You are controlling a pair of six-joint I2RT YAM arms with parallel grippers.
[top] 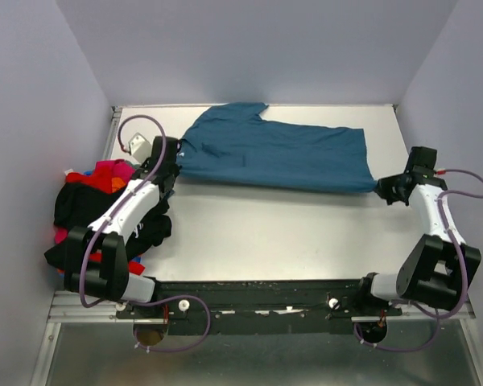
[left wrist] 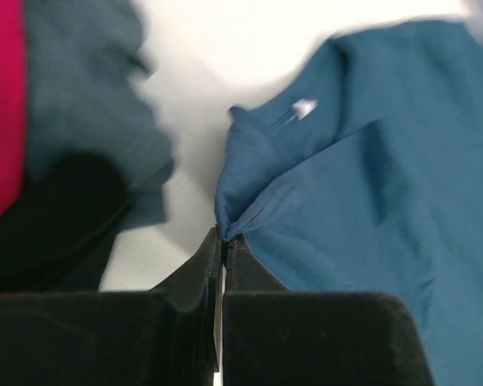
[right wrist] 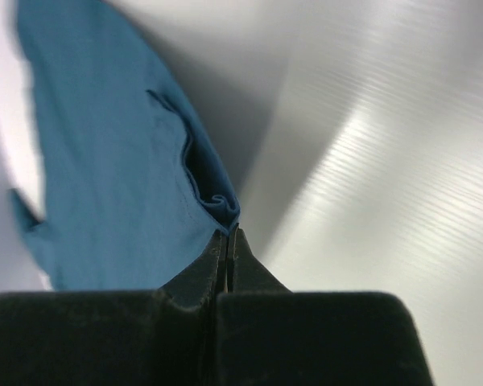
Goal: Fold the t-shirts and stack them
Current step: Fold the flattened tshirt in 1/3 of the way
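White table point(top: 249, 241), grey walls. Pile of t-shirts point(top: 84, 201) lies at the left edge. Left gripper point(left wrist: 224, 236) is clamped on the teal t-shirt point(top: 274, 153) near its collar, right gripper point(right wrist: 227, 233) pinched shut on the hem end. Shirt stretched across the far half. Step judged: spreading flat; next needs even tension. Neck label point(left wrist: 303, 107) shows in the left wrist view.

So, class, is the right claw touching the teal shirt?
Touching. The right wrist view shows the right claw shut on a bunched corner of the teal shirt.
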